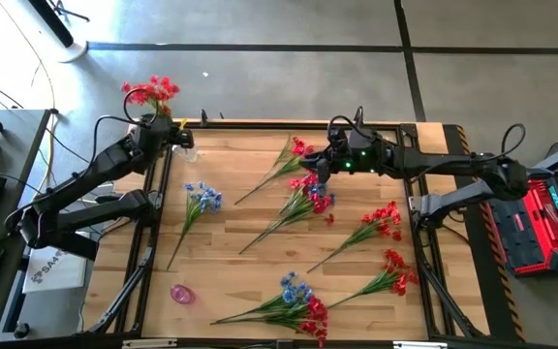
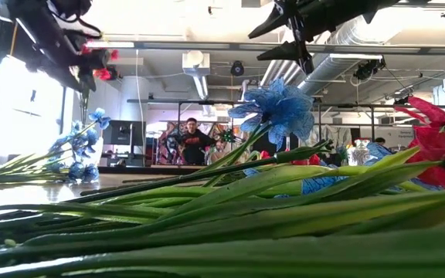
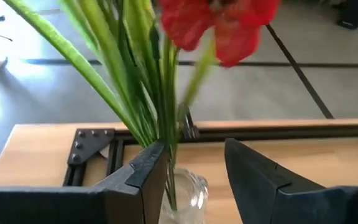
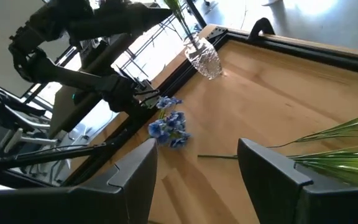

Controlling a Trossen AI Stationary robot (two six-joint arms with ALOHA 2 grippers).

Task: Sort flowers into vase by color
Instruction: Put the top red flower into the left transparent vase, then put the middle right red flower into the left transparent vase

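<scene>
Red sprays [image 1: 153, 92] stand with their green stems [image 3: 135, 93] in a clear glass vase [image 3: 188, 193] at the table's far left corner. My left gripper [image 3: 194, 168] is open around the vase's mouth, and the stems run close along one finger [image 3: 145, 174]. My right gripper [image 1: 320, 167] is open and empty above the middle of the table, over a red and blue spray [image 1: 308, 199]. A blue spray [image 1: 201, 199] lies flat near the left side and also shows in the right wrist view [image 4: 169, 124]. More red sprays [image 1: 381, 221] lie to the right. My left gripper is open at the vase's mouth, coming level from the table's left. The stems [image 3: 160, 134] rise right beside the inner face of one finger. I cannot tell whether that finger touches them.
A red spray [image 1: 294, 155] lies at the far middle, another [image 1: 395, 271] at the near right. A mixed red and blue bunch [image 1: 298, 305] lies at the near edge, with a small pink object [image 1: 182, 293] to its left. A black frame [image 1: 153, 223] borders the table. A person [image 2: 193, 139] stands far behind.
</scene>
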